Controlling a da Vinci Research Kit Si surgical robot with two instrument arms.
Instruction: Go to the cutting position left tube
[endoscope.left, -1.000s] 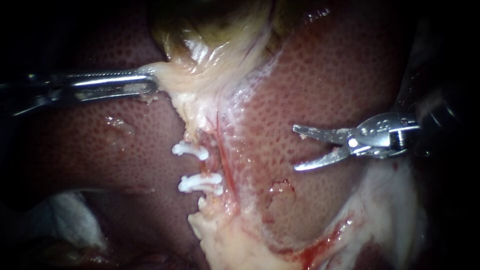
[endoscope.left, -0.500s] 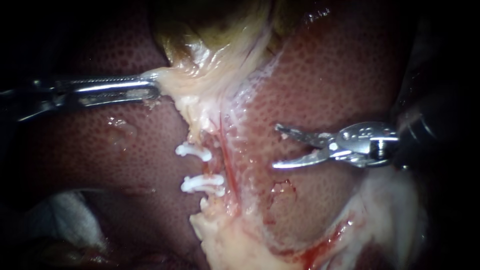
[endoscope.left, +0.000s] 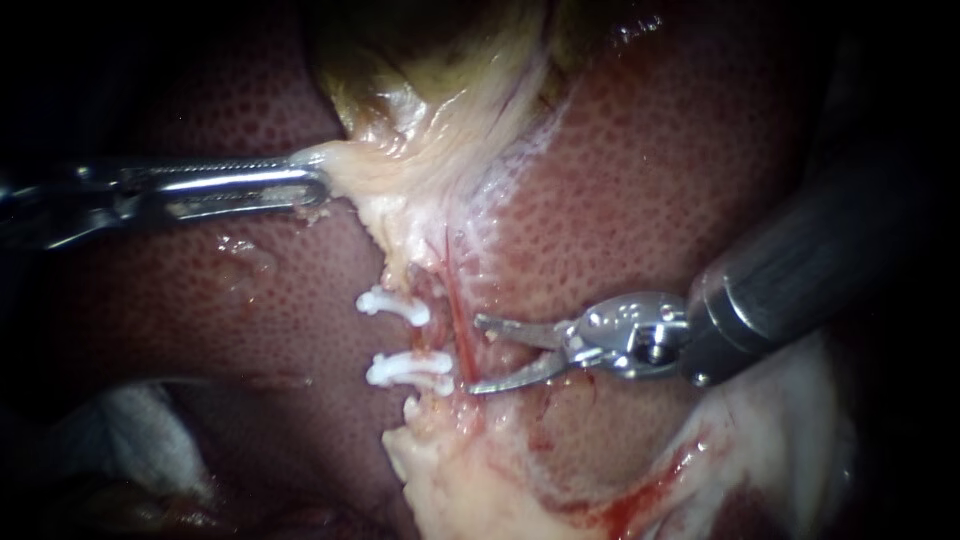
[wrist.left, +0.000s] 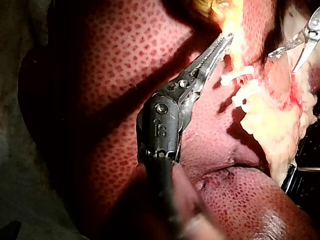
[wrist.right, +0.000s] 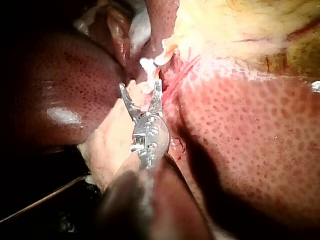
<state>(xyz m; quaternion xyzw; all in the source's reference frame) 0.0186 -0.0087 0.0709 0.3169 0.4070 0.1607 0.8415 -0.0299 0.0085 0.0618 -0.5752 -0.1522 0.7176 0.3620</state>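
Right instrument: in the endoscope view it is being held with its two thin blades spread apart, nothing gripped. The blade tips are being presented against a red strand just beside the left tube, level with the gap between the upper clip and the lower clip. Both are being carried on that tube. Left instrument: its jaws are being pressed together on a pale edge of the gallbladder, which is being held taut across the liver.

In the left wrist view, the left instrument is being shown clamped on yellow gallbladder tissue. Both clips are being seen just beside its jaws, and the spread blades of the right instrument beyond them.

In the right wrist view, the right instrument is being shown with white clip material lying between its parted blade tips. Whether the tube itself is being touched cannot be told.
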